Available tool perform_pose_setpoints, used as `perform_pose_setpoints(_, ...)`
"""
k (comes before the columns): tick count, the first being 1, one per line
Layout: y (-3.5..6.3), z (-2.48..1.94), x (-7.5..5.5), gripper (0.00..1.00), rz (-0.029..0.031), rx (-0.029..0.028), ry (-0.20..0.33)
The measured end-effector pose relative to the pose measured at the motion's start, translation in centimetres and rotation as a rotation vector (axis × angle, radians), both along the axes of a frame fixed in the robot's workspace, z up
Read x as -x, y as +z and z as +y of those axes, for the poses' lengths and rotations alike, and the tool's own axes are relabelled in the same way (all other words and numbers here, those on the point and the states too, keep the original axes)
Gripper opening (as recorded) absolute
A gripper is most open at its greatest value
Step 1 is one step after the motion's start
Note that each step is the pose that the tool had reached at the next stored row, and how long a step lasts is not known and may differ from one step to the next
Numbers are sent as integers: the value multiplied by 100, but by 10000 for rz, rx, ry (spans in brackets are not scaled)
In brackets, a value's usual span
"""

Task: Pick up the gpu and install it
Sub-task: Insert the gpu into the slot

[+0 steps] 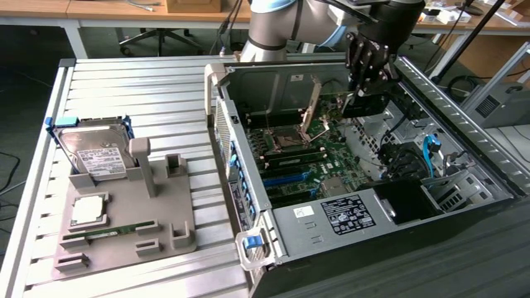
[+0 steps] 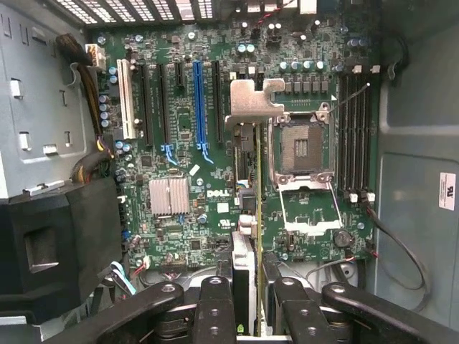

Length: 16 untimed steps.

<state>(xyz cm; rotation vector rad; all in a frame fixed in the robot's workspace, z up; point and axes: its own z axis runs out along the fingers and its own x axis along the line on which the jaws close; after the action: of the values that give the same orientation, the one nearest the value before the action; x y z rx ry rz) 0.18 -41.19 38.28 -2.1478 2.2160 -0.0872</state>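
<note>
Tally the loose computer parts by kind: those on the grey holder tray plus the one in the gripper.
hard drive: 1
processor chip: 1
memory stick: 1
gpu: 1
Total: 4

The arm [image 1: 273,22] was a silver-grey tube with a pale blue joint cap, its black gripper [image 1: 365,92] built of linked bars with round pivots.

Circuit board [image 2: 217,195]: white "DELL" printed beside the finned metal block [image 2: 170,196].
Case wall sticker [image 2: 447,190]: red mark, print unreadable.
Black case label [image 1: 344,214]: white print, unreadable.
Hard drive label [image 1: 103,159]: unreadable.
</note>
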Motion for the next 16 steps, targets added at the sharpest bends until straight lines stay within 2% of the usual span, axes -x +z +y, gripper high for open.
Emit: perform_pose_setpoints(16,-5,0,0,27,-1,17,1000)
